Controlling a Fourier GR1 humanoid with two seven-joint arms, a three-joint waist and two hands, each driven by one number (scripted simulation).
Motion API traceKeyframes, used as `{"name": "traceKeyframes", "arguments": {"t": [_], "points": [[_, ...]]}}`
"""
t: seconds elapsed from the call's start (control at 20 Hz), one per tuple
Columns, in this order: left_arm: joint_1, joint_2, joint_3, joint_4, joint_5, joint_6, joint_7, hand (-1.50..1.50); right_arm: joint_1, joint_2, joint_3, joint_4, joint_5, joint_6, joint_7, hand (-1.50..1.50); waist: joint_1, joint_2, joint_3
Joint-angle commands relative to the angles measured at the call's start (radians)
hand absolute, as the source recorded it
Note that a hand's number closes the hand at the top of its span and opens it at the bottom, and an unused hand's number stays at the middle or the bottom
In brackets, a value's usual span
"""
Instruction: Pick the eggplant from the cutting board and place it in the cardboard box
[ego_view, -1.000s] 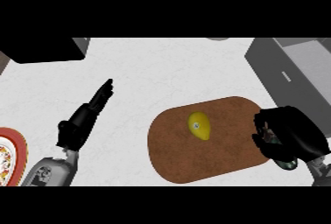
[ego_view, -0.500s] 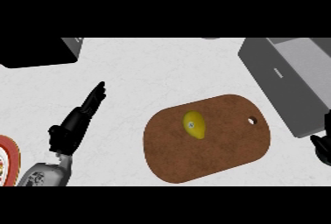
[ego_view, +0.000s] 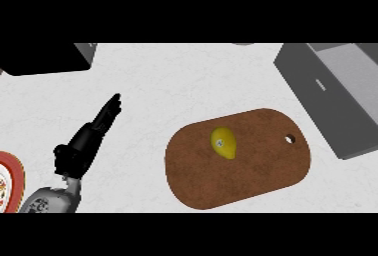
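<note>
The counter (ego_view: 192, 85), pale and speckled, is seen to fill the view. A grey box (ego_view: 336, 90) with an open top is noted at the far right, partly cut off by the edge; by the task it is taken for the cardboard box, though it appears grey. A dark block (ego_view: 44, 59) is recorded at the far left corner. A brown cutting board (ego_view: 244, 170) with a hanging hole is found at centre right, near the box but not touching it. A plate (ego_view: 9, 180) with a red rim is partly seen at the near left edge.

The left hand (ego_view: 87, 137) is observed on the left, fingers straight and held together, nothing held, resting. The right hand is not seen in the view.

One small yellow, oval item (ego_view: 224, 142) is seen lying on the far-left part of the board. It is yellow, not purple, yet it is the only thing on the board and is taken for the eggplant.

Risks, as judged: the item is rounded and smooth-looking, so it could be rolled along the board by an off-centre approach. It could be knocked against the box's wall if carried too low.

The item lies well to the right of the left hand, with bare counter between. Its relation to the right hand cannot be told.
</note>
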Motion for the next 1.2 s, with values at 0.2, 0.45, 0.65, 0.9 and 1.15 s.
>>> {"name": "traceKeyframes", "arguments": {"t": [0.2,0.45,0.65,0.9,1.15], "points": [[-0.064,-0.042,-0.02,0.002,-0.029,-0.016,0.018,0.0,0.032,-0.03,-0.287,0.198,-0.088,0.196,-0.01,1.5,0.087,0.019,-0.001],[-0.078,-0.084,-0.036,0.035,-0.074,-0.023,0.01,0.0,-0.066,0.009,-0.27,0.172,-0.034,0.221,0.102,1.5,0.099,0.02,-0.001],[-0.148,-0.081,0.01,0.118,-0.039,-0.075,-0.006,0.0,-0.245,-0.081,-0.19,0.317,-0.058,0.271,0.149,1.5,0.117,0.026,-0.001],[-0.122,-0.097,-0.027,0.008,-0.06,-0.085,0.059,0.0,-0.432,-0.033,-0.046,0.446,0.018,0.239,0.156,1.5,0.134,0.027,0.0],[-0.08,-0.099,0.0,0.057,-0.084,-0.084,-0.019,0.0,-0.571,0.006,0.037,0.513,0.147,0.162,0.194,1.5,0.132,0.028,0.0]]}}
